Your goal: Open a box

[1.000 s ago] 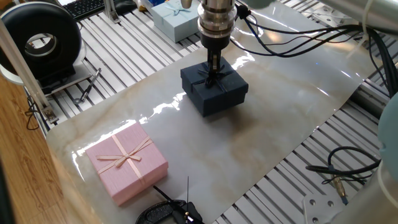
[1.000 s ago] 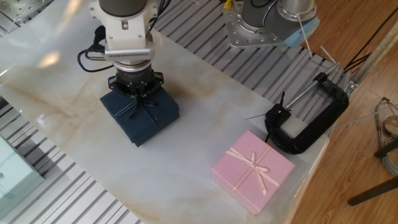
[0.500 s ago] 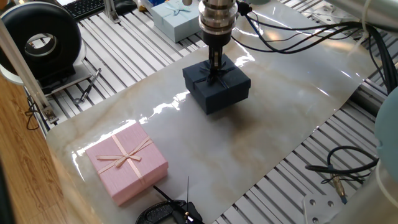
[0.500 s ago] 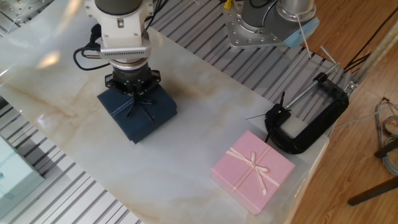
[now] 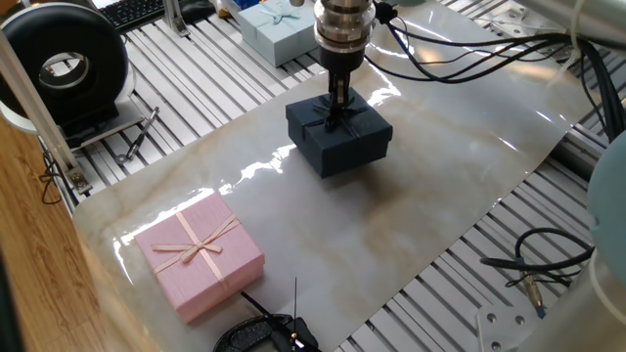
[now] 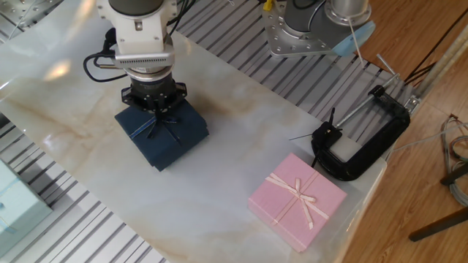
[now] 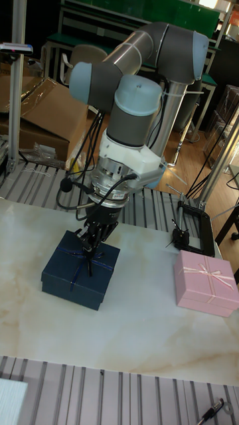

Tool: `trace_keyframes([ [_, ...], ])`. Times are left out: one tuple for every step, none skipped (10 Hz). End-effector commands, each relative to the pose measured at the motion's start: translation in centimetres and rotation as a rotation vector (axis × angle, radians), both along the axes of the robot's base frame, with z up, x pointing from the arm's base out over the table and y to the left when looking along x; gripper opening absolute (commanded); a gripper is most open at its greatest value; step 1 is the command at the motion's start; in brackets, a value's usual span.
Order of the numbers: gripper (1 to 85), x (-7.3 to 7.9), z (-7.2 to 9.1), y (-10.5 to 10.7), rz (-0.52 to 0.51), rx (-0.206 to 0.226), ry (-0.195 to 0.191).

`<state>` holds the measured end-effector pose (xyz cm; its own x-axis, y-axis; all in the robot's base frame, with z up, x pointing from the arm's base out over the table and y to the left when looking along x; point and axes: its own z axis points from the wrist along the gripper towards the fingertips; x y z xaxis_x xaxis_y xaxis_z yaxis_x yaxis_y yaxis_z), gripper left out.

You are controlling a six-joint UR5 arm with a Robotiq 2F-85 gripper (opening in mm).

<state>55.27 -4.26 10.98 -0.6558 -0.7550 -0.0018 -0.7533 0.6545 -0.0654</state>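
The box [image 5: 344, 145] is a square dark navy gift box with its lid on, hanging by its bow just above the marble sheet; it also shows as the box [image 6: 167, 139] and the box [image 7: 70, 273]. My gripper [image 5: 337, 110] comes straight down onto the middle of the lid. Its fingers are pinched together on the dark ribbon bow. The other fixed view shows the gripper [image 6: 157, 115] at the bow, and the tall view shows the gripper [image 7: 88, 250] there too. The lid looks level on the base.
A pink box with a pink bow [image 5: 201, 254] sits at the near left; a light blue box [image 5: 279, 27] stands at the back. A black C-clamp [image 6: 358, 146] lies by the pink box [image 6: 296, 201]. Cables [image 5: 533, 269] trail at the right edge.
My gripper has moved slightly sideways while holding the bow, and the navy box has shifted a little in the air with it. The other boxes have not moved.
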Motion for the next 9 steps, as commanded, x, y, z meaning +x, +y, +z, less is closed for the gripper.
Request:
trace_keyframes([
  [1.3,0.0,-0.4,0.0,-0.008,0.018,-0.007],
  [1.3,-0.1,-0.4,0.0,-0.009,0.018,-0.006],
  [1.3,0.0,-0.4,0.0,-0.009,0.018,-0.009],
  [1.3,-0.1,-0.5,0.0,-0.008,0.023,-0.009],
  [1.3,-0.5,-0.4,0.0,-0.002,0.033,-0.009],
  [1.3,-0.7,-0.5,-0.2,0.003,0.039,-0.016],
  [1.3,-0.7,-0.9,-0.5,0.011,0.04,-0.027],
  [4.3,-0.4,-1.0,-0.9,0.022,0.03,-0.042],
  [22.7,0.0,-1.0,-1.0,0.036,0.022,-0.053],
])
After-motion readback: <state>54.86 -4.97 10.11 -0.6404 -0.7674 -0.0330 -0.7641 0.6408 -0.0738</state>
